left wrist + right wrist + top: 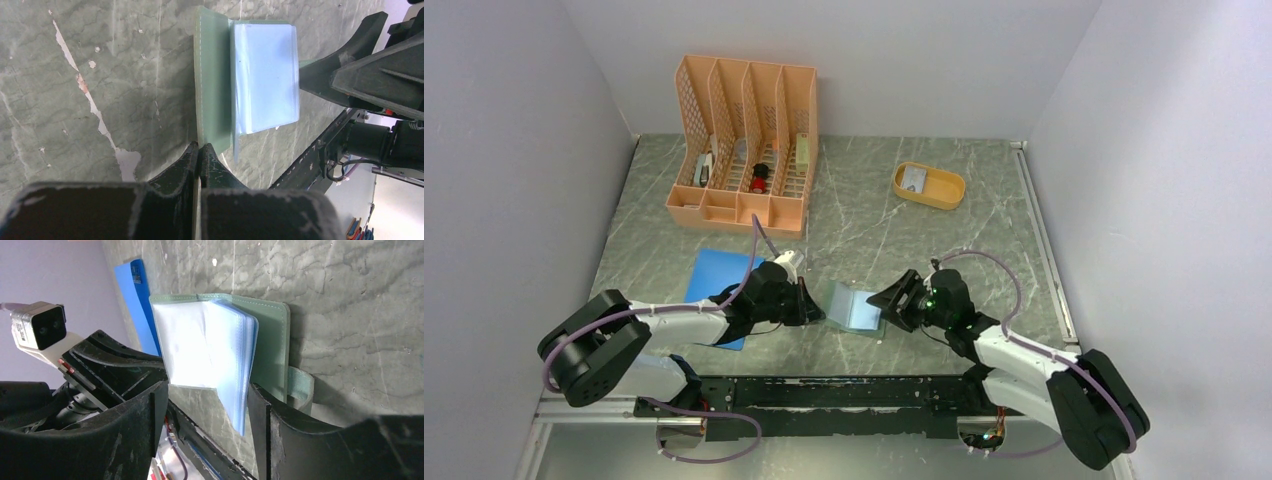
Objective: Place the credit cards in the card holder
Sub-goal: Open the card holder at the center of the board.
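The sage-green card holder [854, 305] lies open on the marble table between both arms, its pale blue-clear pockets [265, 75] fanned upward. My left gripper [199, 147] is shut on the near edge of the green cover [212, 85], pinning that flap. My right gripper [207, 395] stands open around the hanging pocket leaves [210, 345], with one finger [260, 410] close beside the green cover and the other [150, 410] well apart. One of the credit cards [913, 178], pale with dark print, lies in the mustard-yellow tray [944, 195] at the back right.
An orange file organiser [744, 140] with small items stands at the back left. A flat blue pad [714, 275] lies partly under my left arm. Grey walls close in on both sides, and a black rail [844, 395] runs along the near edge.
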Robot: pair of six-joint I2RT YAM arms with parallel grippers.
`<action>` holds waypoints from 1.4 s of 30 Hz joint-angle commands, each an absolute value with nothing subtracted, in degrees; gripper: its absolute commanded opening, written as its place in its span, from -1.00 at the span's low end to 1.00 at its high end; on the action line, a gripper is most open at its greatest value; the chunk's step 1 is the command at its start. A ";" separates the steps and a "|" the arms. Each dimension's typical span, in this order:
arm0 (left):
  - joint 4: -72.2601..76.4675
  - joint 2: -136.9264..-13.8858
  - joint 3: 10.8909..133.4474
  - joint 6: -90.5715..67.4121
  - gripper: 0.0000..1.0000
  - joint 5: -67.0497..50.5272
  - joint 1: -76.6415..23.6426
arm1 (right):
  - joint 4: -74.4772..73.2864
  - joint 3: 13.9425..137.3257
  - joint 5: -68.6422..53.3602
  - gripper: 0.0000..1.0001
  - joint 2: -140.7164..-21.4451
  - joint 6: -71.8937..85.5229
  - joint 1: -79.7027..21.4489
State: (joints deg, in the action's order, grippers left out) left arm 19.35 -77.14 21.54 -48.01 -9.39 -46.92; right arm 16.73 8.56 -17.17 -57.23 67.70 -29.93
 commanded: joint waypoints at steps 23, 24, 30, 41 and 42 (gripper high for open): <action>17.68 -76.99 21.16 -47.72 -0.90 -7.88 -46.58 | 16.88 15.40 -21.55 -0.78 -69.86 59.87 -29.77; 15.98 -76.00 21.49 -47.53 -0.90 -6.89 -46.58 | 15.34 16.06 -20.95 -0.85 -69.32 58.92 -29.77; 3.56 -67.35 24.99 -45.36 -0.19 -0.80 -46.58 | 7.93 19.60 -18.54 -0.94 -67.35 53.59 -29.87; 7.33 -66.93 32.17 -44.04 0.14 -8.54 -48.22 | 7.01 21.61 -18.62 -0.93 -70.42 50.99 -30.22; 8.41 -69.45 33.05 -44.18 0.12 -9.09 -48.82 | 6.69 21.76 -18.37 -0.93 -70.48 50.72 -30.23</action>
State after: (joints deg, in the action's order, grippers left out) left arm 3.60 -62.43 30.17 -44.75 -3.81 -47.31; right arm 7.88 20.16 -19.03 -69.82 52.60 -30.06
